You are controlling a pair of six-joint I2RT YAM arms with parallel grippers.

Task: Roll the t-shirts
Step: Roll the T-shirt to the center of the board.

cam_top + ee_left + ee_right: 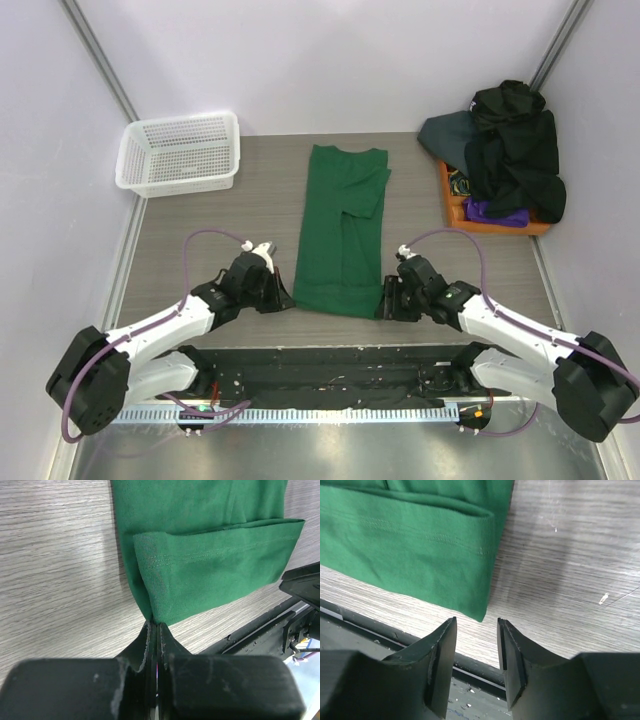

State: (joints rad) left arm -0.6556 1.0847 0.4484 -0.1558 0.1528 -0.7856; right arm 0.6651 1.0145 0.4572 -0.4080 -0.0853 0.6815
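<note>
A dark green t-shirt (340, 230) lies folded into a long strip in the middle of the table, collar end far and hem end near. Its near hem is turned up in a first fold (210, 565). My left gripper (283, 298) sits at the near left corner, its jaws shut (155, 626) with the fabric's corner pinched at the tips. My right gripper (388, 300) is at the near right corner and stands open (476, 622). The shirt's corner (482, 615) lies just beyond its tips, not between them. More t-shirts (515, 150), black, slate and purple, are heaped at the back right.
The heap rests on a flat orange tray (450, 195) by the right wall. A white mesh basket (180, 150) stands at the back left. A black rail (330, 365) runs along the table's near edge just behind both grippers.
</note>
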